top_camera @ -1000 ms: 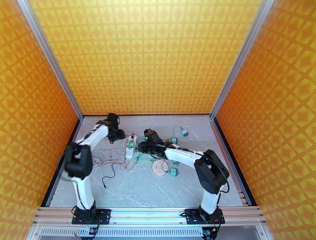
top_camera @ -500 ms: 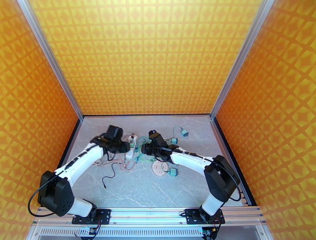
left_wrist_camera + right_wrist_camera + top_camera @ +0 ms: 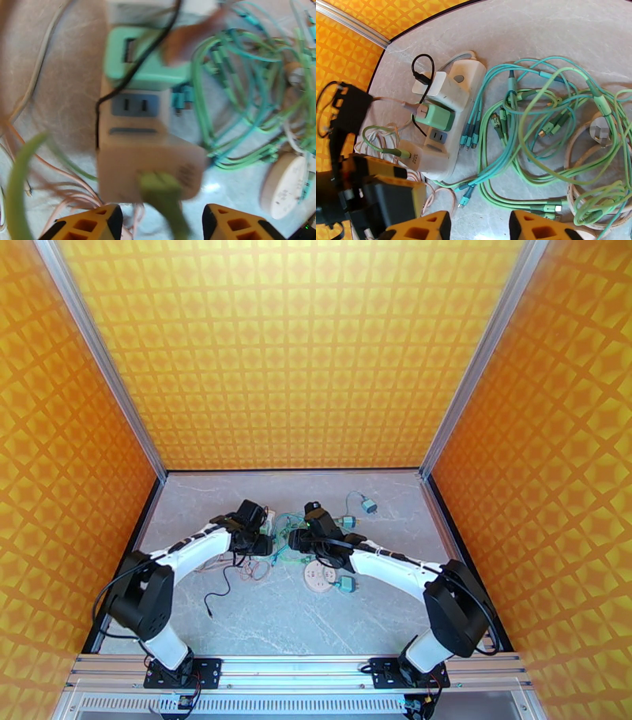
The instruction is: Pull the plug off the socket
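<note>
Within the last second the left arm has swung in from the 9 o'clock side of the power strip and dropped its elbow low over the table. The left end effector now sits at the strip's 6 o'clock end. In its wrist view the fingers stand released, well apart. The pale plug at the strip's near end lies just beyond them toward 12 o'clock, and its green cord runs down through the gap between them. Nothing is clamped yet.

The right end effector has drifted a little toward 3 o'clock, off the strip. It hovers released over the tangle of green cables and holds nothing.

All the plugs look seated. The pale plug is at the near end, then comes an empty socket, then a mint plug, and a white adapter sits at the far end.

So the task has not advanced, but the setup has. The left arm looks lined up to close on the pale plug, which I take to be the one meant. With the right arm backed away, nothing pins the strip, and it may lift or slide along with the plug when the pull comes. The cord between the fingers could also get pinched instead of the plug body.
</note>
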`<state>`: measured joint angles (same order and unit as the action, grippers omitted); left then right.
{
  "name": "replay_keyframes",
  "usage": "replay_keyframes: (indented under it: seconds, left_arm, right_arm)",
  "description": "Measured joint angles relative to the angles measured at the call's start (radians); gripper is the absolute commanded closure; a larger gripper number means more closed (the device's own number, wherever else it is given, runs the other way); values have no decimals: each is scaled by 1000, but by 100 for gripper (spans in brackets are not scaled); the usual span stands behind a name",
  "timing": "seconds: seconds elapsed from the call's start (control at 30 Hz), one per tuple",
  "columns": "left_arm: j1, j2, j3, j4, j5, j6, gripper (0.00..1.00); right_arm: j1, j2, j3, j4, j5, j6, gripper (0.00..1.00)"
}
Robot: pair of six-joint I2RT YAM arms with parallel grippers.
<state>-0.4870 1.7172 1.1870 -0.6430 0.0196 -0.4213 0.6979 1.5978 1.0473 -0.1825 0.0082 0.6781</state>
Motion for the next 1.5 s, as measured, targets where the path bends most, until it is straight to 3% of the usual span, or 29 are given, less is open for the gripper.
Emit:
replay_keyframes:
  seconds: [0.57, 0.77, 0.8, 0.97, 1.5]
  left_arm:
    - [0, 175, 148, 24, -122, 8, 38]
    - [0, 190, 164, 35, -152, 10, 49]
    - [0, 190, 164, 38, -157, 12, 54]
    - [0, 191, 161, 50, -170, 7, 60]
    - [-32, 184, 143, 79, -194, -21, 59]
  right_arm:
    - [0, -107, -66, -47, 8, 44, 52]
    - [0, -100, -45, -87, 0, 63, 52]
    - [0, -94, -26, -100, -1, 66, 52]
    - [0, -74, 81, -145, -5, 68, 52]
    - [1, -10, 187, -196, 0, 71, 52]
